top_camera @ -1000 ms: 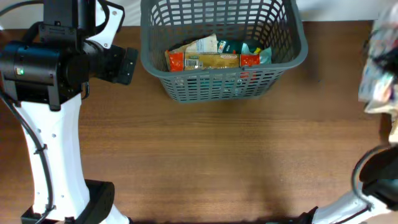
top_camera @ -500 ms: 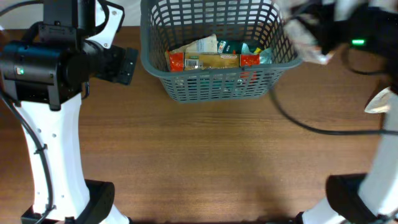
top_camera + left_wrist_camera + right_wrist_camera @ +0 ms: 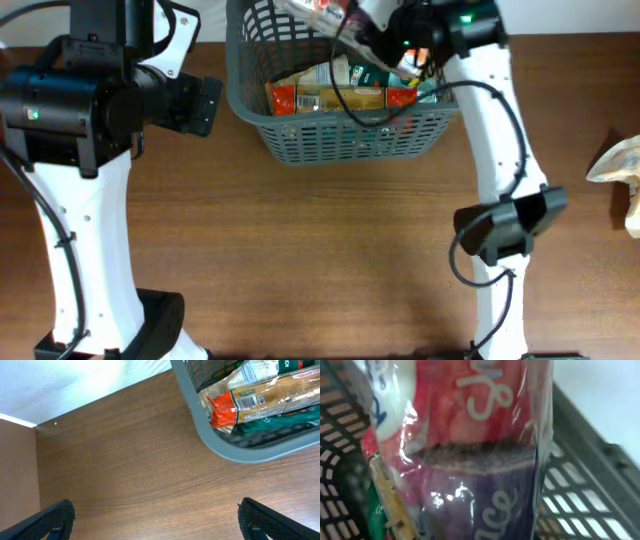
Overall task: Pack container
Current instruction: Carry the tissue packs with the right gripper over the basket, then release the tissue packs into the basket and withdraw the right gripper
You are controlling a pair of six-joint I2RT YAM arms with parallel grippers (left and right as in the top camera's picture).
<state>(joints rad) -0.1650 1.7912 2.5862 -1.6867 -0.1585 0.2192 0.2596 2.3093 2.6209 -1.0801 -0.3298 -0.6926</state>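
The dark grey lattice container (image 3: 340, 142) stands at the table's back centre. It holds an orange-red snack pack (image 3: 340, 97), a green pack (image 3: 385, 77) and a pale pack (image 3: 328, 72). My right gripper (image 3: 352, 22) reaches over the container's far side, shut on a red and purple snack pack (image 3: 318, 10). That pack (image 3: 470, 450) fills the right wrist view and hides the fingers, with the container wall (image 3: 585, 490) behind it. My left gripper (image 3: 155, 510) is open and empty over bare table, left of the container rim (image 3: 210, 445).
A crumpled pale snack pack (image 3: 615, 165) lies at the table's right edge. The left arm (image 3: 80, 110) stands tall at the left side. The right arm's elbow (image 3: 505, 225) hangs over the table's right-centre.
My right arm has swung from the right edge leftward to over the container, carrying the red and purple pack. The left arm has not moved.
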